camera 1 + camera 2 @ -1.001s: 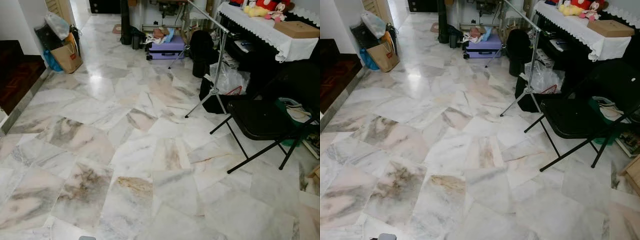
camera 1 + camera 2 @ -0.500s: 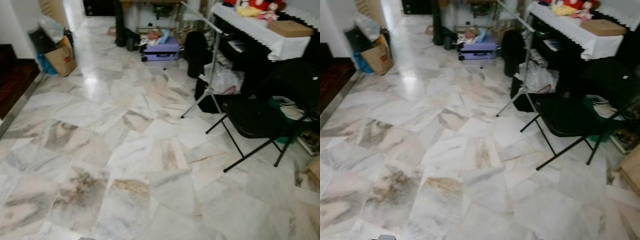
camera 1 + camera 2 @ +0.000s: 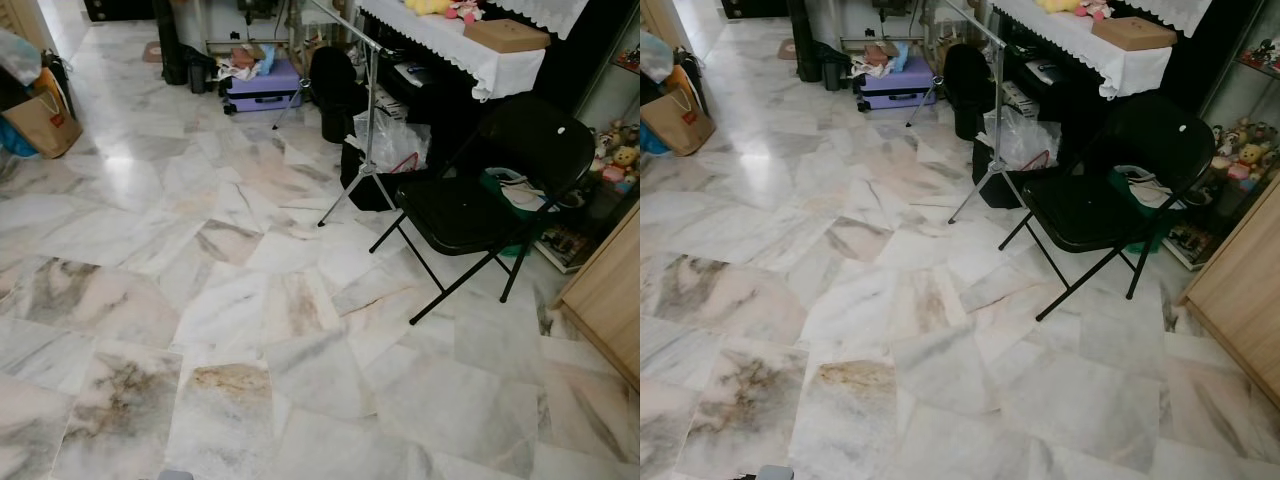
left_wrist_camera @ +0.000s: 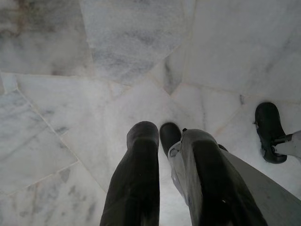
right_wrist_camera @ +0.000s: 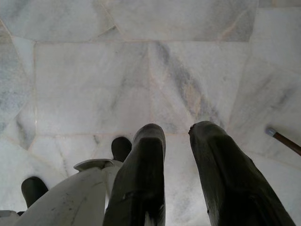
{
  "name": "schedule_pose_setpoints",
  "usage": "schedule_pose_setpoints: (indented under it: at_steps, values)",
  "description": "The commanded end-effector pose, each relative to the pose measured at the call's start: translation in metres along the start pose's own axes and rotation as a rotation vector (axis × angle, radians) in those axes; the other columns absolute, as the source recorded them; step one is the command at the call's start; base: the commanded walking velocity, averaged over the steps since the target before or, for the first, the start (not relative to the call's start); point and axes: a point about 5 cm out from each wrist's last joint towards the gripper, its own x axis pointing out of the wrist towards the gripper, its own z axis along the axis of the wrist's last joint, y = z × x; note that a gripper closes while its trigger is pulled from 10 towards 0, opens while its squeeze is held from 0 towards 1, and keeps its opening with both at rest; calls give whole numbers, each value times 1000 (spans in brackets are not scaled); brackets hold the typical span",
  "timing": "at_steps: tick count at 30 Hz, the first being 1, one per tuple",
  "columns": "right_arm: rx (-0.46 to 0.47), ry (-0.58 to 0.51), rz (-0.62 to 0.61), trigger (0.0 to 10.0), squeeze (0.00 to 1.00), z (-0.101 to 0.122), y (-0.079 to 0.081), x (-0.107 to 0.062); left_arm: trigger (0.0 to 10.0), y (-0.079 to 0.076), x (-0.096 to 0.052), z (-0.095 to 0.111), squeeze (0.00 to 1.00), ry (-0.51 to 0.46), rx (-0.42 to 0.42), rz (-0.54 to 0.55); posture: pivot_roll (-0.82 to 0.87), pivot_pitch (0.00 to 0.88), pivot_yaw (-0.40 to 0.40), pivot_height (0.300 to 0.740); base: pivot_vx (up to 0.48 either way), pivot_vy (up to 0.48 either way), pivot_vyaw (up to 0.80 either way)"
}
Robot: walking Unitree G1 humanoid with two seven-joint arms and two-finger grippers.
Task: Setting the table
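Both arms hang idle over the marble floor (image 3: 250,300), left hand (image 4: 162,141) and right hand (image 5: 176,136) each narrowly parted and empty, since no tableware is yet in sight, only a cloth-covered tabletop and a folding chair (image 3: 470,210).

The tabletop (image 3: 443,36) is standing at the far right of the room, against the dark furniture behind it. A white cloth with a scalloped lace edge is draping over it and hanging down its front and its near end. A flat brown cardboard box (image 3: 506,35) is lying on the cloth at the near end, and soft toys (image 3: 449,8) in yellow and red are resting further along. A black folding chair (image 3: 470,205) is standing just in front of that near end.
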Motion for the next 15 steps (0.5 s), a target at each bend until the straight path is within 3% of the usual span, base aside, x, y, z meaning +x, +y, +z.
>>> schedule_pose_setpoints:
  at_steps: [1,5,15]
  values:
    - [22,35,122,10000,0,5,20,2,10000,-26,4,11,0,16,-27,-124,126,110,-55,740,0,0,-775]
    - [24,19,129,10000,0,9,23,3,10000,-23,4,9,0,33,-10,-120,106,122,-55,740,0,0,-775]
    - [17,-16,124,10000,0,26,24,6,10000,-20,7,27,0,-8,41,-103,111,120,-64,740,0,-48,-775]
